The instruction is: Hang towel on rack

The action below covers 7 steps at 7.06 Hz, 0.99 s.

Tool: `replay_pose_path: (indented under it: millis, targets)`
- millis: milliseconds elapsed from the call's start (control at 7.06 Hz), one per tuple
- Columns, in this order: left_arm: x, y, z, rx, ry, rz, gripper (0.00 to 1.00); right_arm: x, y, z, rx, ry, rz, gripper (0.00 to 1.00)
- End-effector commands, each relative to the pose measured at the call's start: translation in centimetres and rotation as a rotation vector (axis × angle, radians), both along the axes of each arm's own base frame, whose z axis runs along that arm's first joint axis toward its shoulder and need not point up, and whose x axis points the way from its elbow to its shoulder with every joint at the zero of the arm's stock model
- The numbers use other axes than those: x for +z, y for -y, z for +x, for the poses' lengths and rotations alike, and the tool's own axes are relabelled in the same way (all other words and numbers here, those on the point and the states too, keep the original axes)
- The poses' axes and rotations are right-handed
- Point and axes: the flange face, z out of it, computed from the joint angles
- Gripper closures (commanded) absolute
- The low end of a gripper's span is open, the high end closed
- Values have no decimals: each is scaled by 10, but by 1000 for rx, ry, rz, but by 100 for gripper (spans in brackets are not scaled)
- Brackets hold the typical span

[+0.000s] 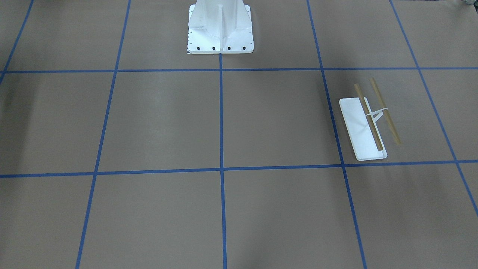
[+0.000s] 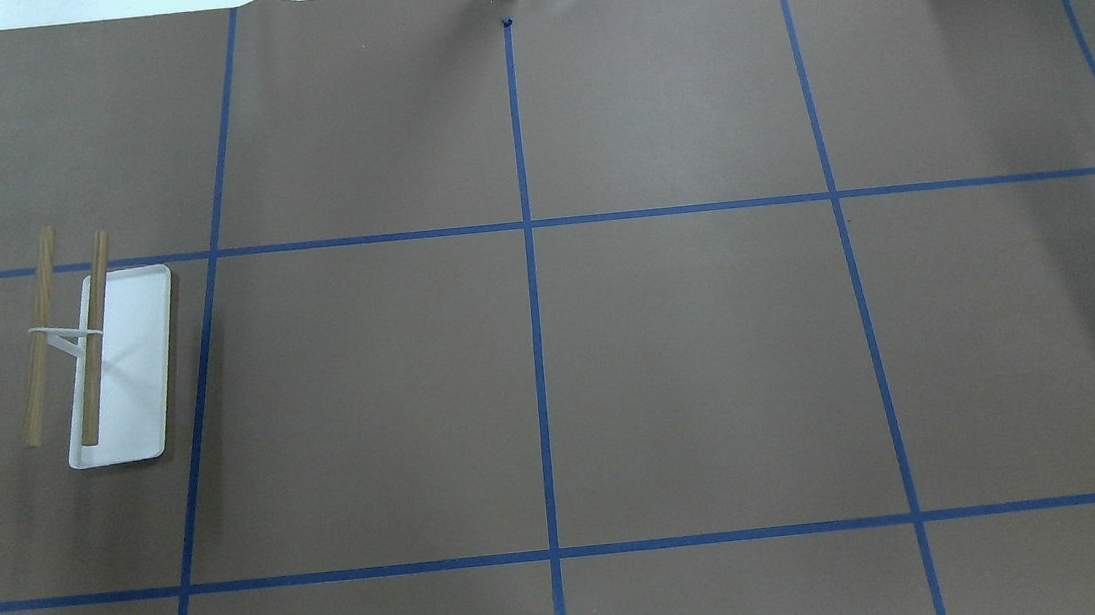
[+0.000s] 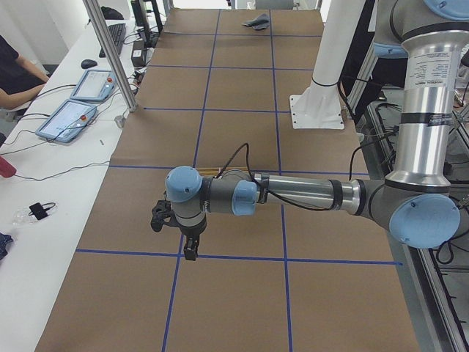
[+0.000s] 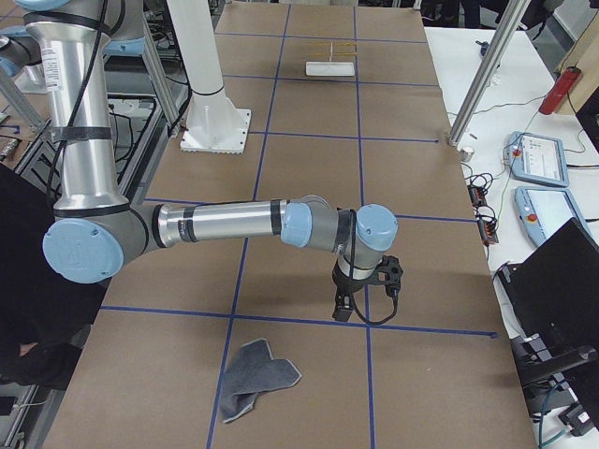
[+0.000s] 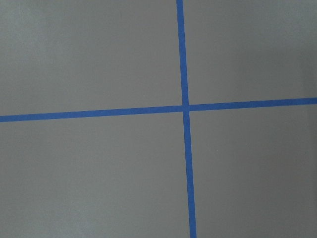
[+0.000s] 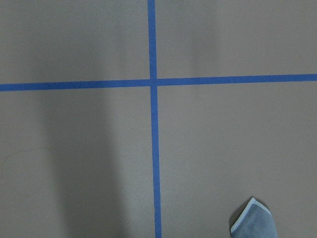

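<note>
So, around the right gripper (image 4: 343, 311): the towel (image 4: 255, 379) lies crumpled on the brown table (image 4: 309, 168), grey side up. It's near the gripper but apart from it, a bit further toward the table's end and the robot's side. Only a hemmed corner pokes into the right wrist view. The rack (image 1: 362, 127) is well apart from that gripper, way down the other end near the left gripper (image 3: 190, 251), upright on its white tray. The big white pedestal (image 1: 220, 30) stands between the two arms. Blue tape lines (image 5: 185, 109) cross under both wrist cameras.

Both grippers hang fingers-down over the paper. They only show in the side cams, so I can't tell how wide either one is or whether it grips anything.

The sticker (image 3: 427, 70) on the silver arm tube is too small to read.
</note>
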Motion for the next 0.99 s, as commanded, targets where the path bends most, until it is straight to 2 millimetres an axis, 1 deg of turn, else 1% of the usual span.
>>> replay_pose_path:
  millis: [0, 283, 425, 567, 709, 850]
  targets:
    - [-1, 1, 0, -6, 4, -2, 2, -3, 1, 0, 1, -2, 7, 0]
    - [-14, 10, 1, 4, 4, 33, 2, -8, 8, -1, -5, -2, 19, 0]
    - [-17, 13, 2, -3, -1, 31, 2, -16, 16, -5, -9, -3, 32, 0]
    - [-16, 12, 2, -1, 5, 33, 2, -28, 22, -5, -12, -6, 57, 0]
    - [-12, 13, 2, -1, 3, 32, 2, -27, 21, -5, -10, 1, 56, 0]
    - [-11, 13, 4, 0, 5, 25, 2, -19, 20, -8, -18, -8, 52, 0]
